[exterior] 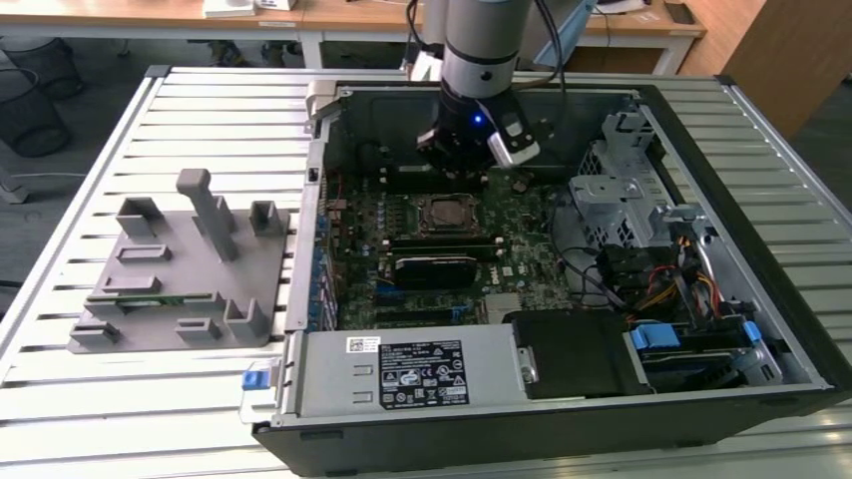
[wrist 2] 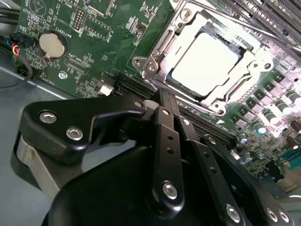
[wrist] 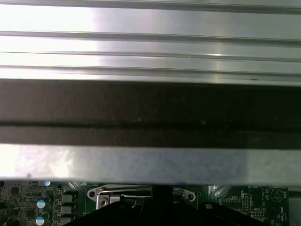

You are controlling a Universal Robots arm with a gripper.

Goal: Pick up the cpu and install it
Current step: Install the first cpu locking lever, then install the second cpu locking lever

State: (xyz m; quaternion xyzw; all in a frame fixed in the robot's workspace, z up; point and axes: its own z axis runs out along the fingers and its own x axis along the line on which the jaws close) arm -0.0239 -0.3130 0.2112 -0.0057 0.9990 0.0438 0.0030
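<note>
The cpu (wrist 2: 204, 63), a flat square chip with a silvery-white top, lies inside the metal-framed socket (wrist 2: 155, 56) on the green motherboard (wrist 2: 94, 42). My gripper (wrist 2: 162, 96) hangs just above the board beside the socket, its black fingers (wrist 2: 165, 141) drawn together with nothing between them. In the exterior view the gripper (exterior: 460, 168) hovers inside the open computer case, just behind the socket (exterior: 449, 213). The first wrist view catches a strip of the board and the socket's metal lever (wrist: 124, 195).
The open black computer case (exterior: 745, 329) lies on a slatted metal table (exterior: 213, 110). A grey plastic fixture (exterior: 187, 269) with upright posts stands on the exterior view's left. A power supply (exterior: 399, 374), a drive cage (exterior: 626, 200) and cables (exterior: 665, 279) crowd the case.
</note>
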